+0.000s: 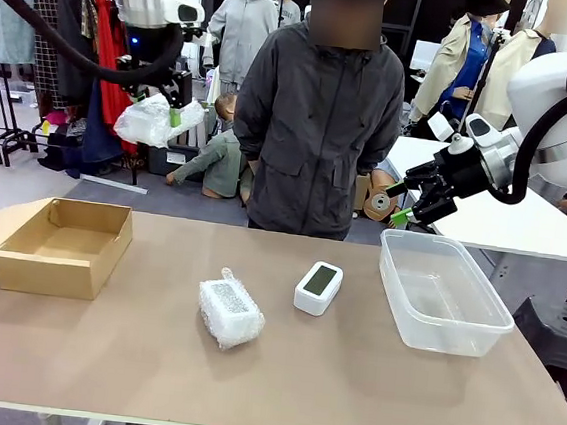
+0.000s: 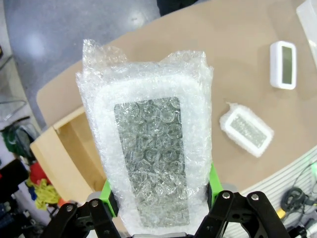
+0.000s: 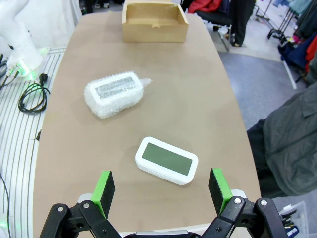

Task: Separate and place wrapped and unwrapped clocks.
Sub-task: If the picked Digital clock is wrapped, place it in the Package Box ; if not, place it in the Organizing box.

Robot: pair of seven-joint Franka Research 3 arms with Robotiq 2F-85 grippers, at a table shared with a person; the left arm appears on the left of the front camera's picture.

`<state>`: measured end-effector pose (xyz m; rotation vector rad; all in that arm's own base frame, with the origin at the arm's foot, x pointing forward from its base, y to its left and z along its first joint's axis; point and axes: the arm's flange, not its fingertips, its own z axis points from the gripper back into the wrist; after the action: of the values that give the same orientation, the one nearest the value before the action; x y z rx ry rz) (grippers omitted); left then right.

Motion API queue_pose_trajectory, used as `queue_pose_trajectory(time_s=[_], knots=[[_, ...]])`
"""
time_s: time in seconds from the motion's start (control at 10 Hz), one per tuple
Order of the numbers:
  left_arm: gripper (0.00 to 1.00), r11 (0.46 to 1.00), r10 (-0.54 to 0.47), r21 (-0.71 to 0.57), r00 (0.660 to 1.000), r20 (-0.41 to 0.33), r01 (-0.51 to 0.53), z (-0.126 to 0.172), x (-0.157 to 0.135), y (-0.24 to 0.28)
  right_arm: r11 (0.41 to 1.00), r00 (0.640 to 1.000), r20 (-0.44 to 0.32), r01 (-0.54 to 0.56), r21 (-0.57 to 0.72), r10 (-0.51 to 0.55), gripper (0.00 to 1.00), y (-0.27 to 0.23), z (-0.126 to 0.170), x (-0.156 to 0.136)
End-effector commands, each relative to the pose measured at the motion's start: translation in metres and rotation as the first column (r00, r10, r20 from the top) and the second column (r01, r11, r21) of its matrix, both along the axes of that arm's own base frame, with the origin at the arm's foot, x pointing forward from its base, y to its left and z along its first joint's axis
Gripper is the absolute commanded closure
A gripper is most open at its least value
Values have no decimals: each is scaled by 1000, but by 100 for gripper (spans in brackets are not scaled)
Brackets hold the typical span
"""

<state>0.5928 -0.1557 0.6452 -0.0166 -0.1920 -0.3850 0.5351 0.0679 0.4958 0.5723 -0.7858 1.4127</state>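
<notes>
High above the table's left end, my left gripper is shut on a bubble-wrapped clock; in the left wrist view that bundle stands between the green pads. A second wrapped clock lies mid-table, also seen as a small bundle and from the right wrist. The bare white clock with its grey-green screen lies right of it. My right gripper hangs open above the table's far right.
An open brown cardboard box sits at the table's left end. A clear plastic tub stands at the right. A person in a dark jacket stands at the far edge.
</notes>
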Motion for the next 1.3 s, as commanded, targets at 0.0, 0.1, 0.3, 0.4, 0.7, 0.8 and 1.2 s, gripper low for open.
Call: queue_pose_trajectory(time_s=[0.0,0.1,0.3,0.4,0.7,0.8,1.2], knots=[[100,995,98,1,995,-28,-98,-10,-24,34,1000,1000,10,2,-5,-1,0,-1,1,-1],[100,990,137,26,990,-39,-136,-16,-27,52,1000,1000,10,2,-5,-1,0,-1,1,-1],[100,974,225,19,972,-73,-224,-36,-36,81,1000,1000,10,2,-5,-1,0,-1,1,-1],[100,952,305,18,950,-63,-305,-47,-36,101,1000,1000,10,2,-5,-1,0,-1,1,-1],[100,874,486,12,873,-53,-486,-83,-35,154,1000,1000,10,2,-5,-1,0,-1,1,-1],[100,839,543,3,838,-60,-543,-96,-37,164,1000,1000,10,2,-5,-1,0,-1,1,-1],[100,732,679,7,728,-98,-682,-152,-51,187,1000,1000,10,2,-5,-1,0,-1,1,-1]])
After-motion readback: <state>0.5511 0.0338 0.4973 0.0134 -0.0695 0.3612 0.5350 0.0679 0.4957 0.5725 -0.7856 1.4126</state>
